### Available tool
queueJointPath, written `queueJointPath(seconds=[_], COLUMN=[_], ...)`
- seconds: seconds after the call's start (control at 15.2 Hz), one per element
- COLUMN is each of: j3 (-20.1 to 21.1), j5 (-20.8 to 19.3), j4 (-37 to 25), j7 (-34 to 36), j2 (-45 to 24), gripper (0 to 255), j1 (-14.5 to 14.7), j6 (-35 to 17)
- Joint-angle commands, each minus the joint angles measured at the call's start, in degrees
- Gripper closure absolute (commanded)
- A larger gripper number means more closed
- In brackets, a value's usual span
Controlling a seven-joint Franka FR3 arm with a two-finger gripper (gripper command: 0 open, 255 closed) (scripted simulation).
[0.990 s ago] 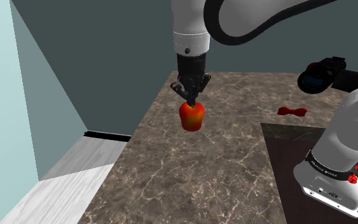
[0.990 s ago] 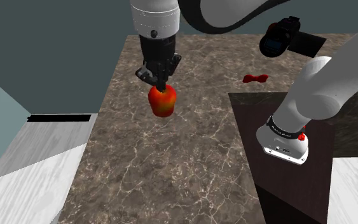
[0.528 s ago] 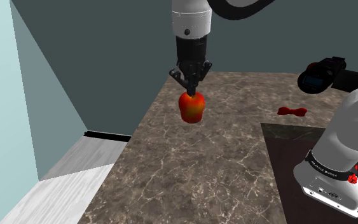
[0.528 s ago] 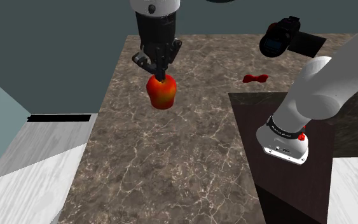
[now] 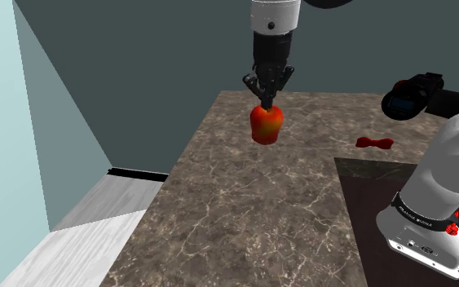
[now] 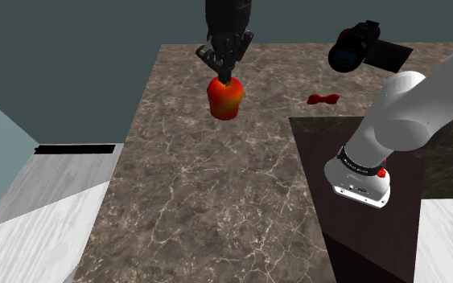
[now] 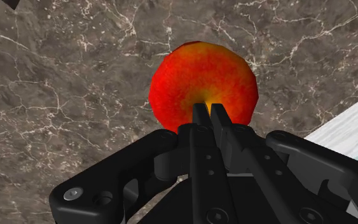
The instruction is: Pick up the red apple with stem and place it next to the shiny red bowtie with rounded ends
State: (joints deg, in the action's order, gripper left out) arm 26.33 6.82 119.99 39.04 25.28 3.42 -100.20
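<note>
The gripper point(image 5: 267, 103) points straight down in the upper middle of the shoulder view, its two black fingers drawn almost together and pinching the very top of the apple point(image 5: 267, 125); the apple hangs beneath it, red with an orange-yellow flush, over the far part of the desk point(image 5: 244, 220). In the second exterior view the gripper point(image 6: 225, 75) comes in from the top edge a little left of centre, with the apple point(image 6: 225, 98) directly below the fingertips and the brown marbled desk point(image 6: 208, 209) spread under it. In the wrist view the gripper point(image 7: 210, 109) shows its fingers side by side with barely a slit between them, clamped at the yellowish crown of the apple point(image 7: 196, 76); the stem itself is hidden by the fingers.

The bowtie point(image 5: 375, 143) lies flat on the desk at the right of the shoulder view, small and shiny red, well apart from the apple; in the second exterior view the bowtie point(image 6: 323, 99) sits at the upper right, just beyond the far edge of the dark stand point(image 6: 313, 161). A black camera-like object point(image 5: 411, 94) rests near the bowtie, further toward the upper right; the pale plank floor point(image 5: 81, 236) fills the lower left beside the desk.
</note>
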Motion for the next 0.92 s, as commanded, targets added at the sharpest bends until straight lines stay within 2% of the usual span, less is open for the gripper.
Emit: queueJointPath(seconds=[0.0,0.4,0.86], j3=[-2.39,-9.92,-18.75], j5=[0.53,-0.38,-4.20], j4=[3.12,10.56,16.44], j7=[-2.83,-11.16,-20.54], j2=[3.36,11.73,19.06], gripper=[255,255,255], j1=[0.06,-0.52,-2.52], j6=[0.26,1.58,3.38])
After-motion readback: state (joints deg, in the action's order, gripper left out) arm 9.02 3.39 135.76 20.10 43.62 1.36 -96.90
